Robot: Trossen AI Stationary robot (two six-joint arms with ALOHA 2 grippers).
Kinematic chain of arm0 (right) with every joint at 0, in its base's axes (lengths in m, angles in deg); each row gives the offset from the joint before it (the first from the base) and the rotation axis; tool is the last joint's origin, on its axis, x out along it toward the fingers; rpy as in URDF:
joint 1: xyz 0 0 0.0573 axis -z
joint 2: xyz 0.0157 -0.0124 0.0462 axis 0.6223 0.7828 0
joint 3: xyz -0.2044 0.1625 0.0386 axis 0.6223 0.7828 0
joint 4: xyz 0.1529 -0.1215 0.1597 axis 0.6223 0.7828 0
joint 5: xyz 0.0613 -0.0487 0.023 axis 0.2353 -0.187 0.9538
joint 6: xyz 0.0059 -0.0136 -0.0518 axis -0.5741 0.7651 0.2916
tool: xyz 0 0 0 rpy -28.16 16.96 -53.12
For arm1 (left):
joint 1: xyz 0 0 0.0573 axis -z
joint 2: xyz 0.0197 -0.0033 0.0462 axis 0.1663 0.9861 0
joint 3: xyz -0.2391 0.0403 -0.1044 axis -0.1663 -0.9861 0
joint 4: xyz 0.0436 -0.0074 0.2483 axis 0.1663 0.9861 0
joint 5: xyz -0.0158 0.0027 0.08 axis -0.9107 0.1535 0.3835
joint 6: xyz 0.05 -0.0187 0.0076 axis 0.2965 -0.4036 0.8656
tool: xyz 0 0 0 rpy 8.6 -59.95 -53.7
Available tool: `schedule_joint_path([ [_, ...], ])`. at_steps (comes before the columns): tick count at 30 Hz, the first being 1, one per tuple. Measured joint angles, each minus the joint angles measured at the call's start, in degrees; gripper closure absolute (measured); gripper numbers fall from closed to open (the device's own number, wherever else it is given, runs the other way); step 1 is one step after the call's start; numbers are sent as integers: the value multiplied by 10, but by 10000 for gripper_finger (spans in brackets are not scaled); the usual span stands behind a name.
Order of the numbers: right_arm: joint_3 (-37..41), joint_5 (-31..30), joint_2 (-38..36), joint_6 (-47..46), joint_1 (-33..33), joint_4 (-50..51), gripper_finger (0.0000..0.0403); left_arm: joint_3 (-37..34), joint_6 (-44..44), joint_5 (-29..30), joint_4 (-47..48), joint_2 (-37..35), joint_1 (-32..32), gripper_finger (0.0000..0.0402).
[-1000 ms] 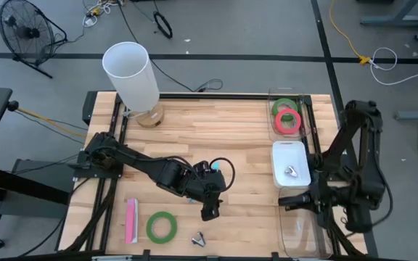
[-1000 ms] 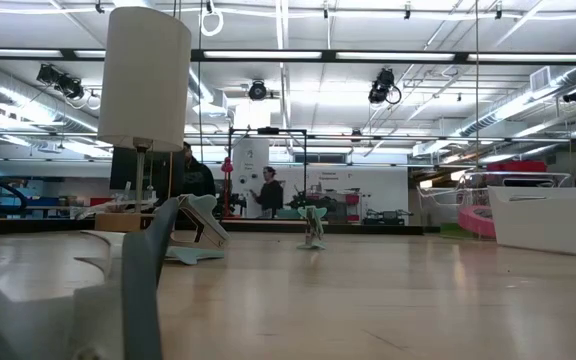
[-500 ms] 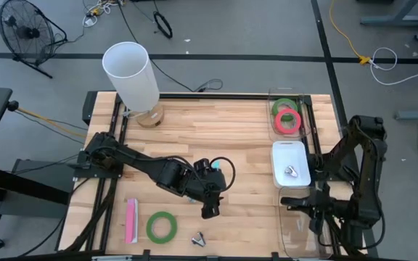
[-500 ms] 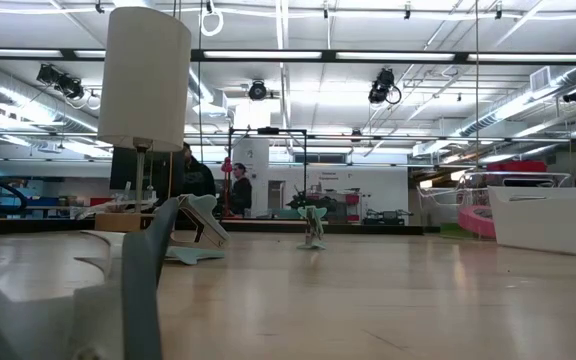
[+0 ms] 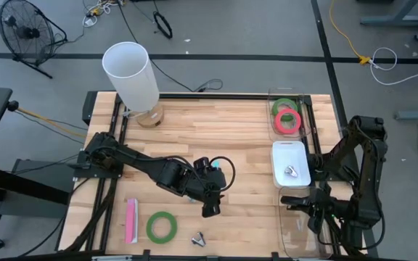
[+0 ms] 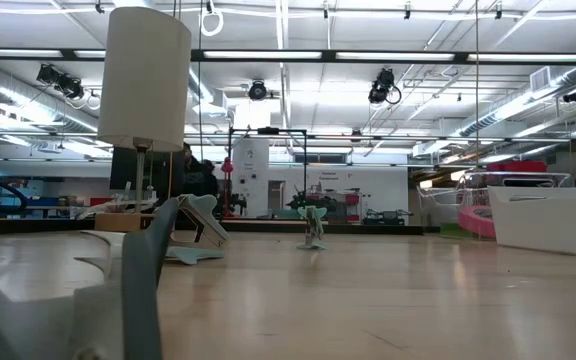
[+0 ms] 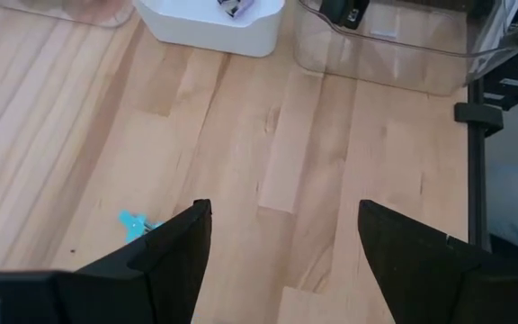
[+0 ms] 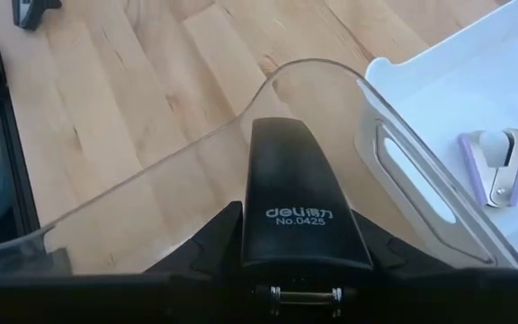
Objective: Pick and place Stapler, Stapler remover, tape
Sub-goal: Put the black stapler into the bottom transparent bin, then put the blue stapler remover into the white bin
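Note:
My right gripper (image 5: 305, 202) is shut on a black stapler (image 8: 299, 205) at the far end of a clear bin (image 5: 301, 230) at the table's right front. A white tray (image 5: 291, 164) holds a purple stapler remover (image 8: 499, 162). A far clear tray (image 5: 287, 116) holds a green and a red-pink tape. My left gripper (image 5: 209, 209) hangs open over bare wood at mid-table. Near the front edge lie a pink stapler (image 5: 131, 220), a green tape (image 5: 162, 226) and a second stapler remover (image 5: 199, 238). My right gripper pinches the black stapler's rear end (image 8: 299, 256) between its two fingers (image 8: 207, 250), one on each long side. The fingers slant down and lie along the stapler, which sticks out ahead of them over the bin's curved rim. Whether it touches the bin's floor, I cannot tell.
A tall white cylinder (image 5: 130, 72) on a wooden foot stands at the table's far left. The three trays line the right edge. Bare wood lies between my left gripper and the trays. Black frame rails (image 5: 109, 210) run along both sides.
My right gripper has sunk toward the clear bin with the black stapler and rolled its wrist, then settled. The stapler stays in the hold at the bin's far end.

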Motion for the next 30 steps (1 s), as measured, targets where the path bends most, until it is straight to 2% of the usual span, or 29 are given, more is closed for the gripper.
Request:
schedule_joint_path([
  [11, 16, 20, -2, 46, 0, -33, 271, 0, 0, 4, 0, 0, 0, 119],
  [13, 16, 20, -2, 51, 0, -36, 237, 0, 0, 4, 0, 0, 0, 119],
  [18, 16, 19, -2, 51, 0, -39, 103, 0, 0, 4, 0, 0, 0, 119],
  [21, 16, 19, -2, 49, 0, -42, 59, 0, 0, 4, 0, 0, 0, 119],
  [25, 16, 19, -3, 48, 0, -43, 44, 0, 0, 4, 0, 0, 0, 119],
  [30, 17, 59, -7, 68, 0, -52, 59, 0, 0, 4, 0, 0, 0, 119],
])
